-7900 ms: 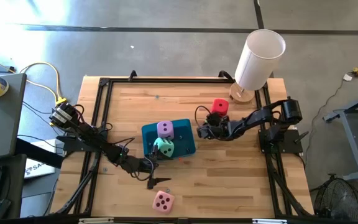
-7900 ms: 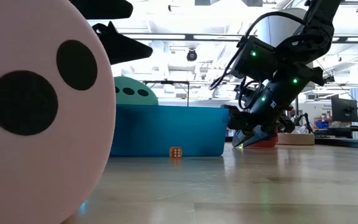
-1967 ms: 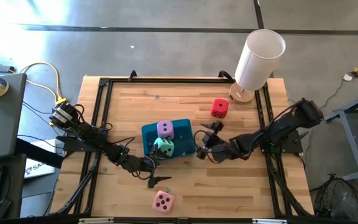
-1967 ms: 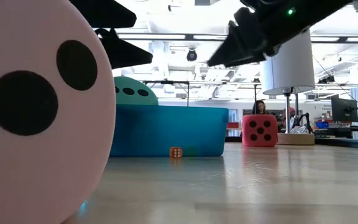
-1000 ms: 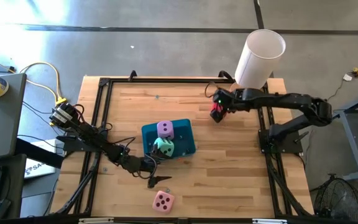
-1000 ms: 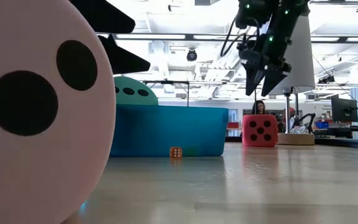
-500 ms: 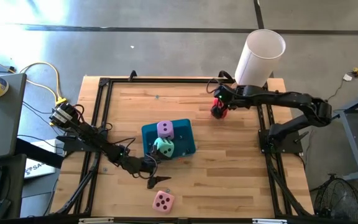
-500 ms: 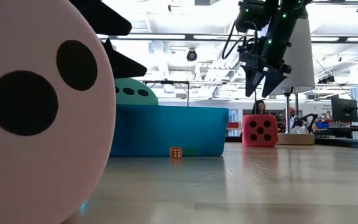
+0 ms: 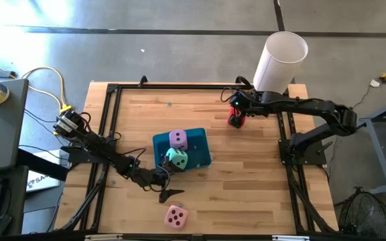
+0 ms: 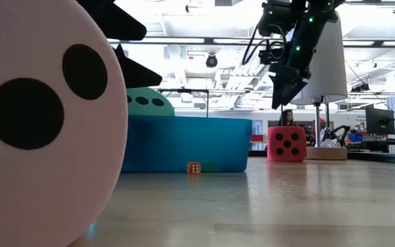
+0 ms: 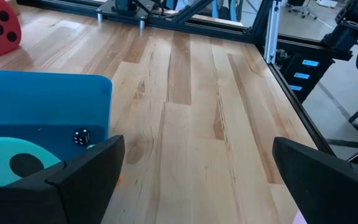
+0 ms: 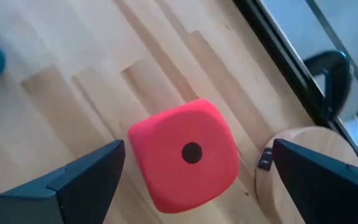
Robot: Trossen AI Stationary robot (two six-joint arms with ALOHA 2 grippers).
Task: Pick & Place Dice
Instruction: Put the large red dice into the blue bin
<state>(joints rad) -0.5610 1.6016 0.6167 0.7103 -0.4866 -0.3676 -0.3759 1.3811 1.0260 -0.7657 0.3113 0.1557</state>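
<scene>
Near the table's far right corner, your right gripper (image 12: 194, 171) hangs spread over the red die (image 12: 185, 152) — poised to pinch it.

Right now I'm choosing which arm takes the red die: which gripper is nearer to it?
Right. The right gripper hovers open just above the red die; the left gripper waits open beside the teal tray.

My two arms are dark, jointed links with black cables looped along them. Each tool, left tool (image 9: 167, 183) and right tool (image 9: 235, 110), ends in two matte black, pointed fingers. Green lights glow on the right wrist.
</scene>
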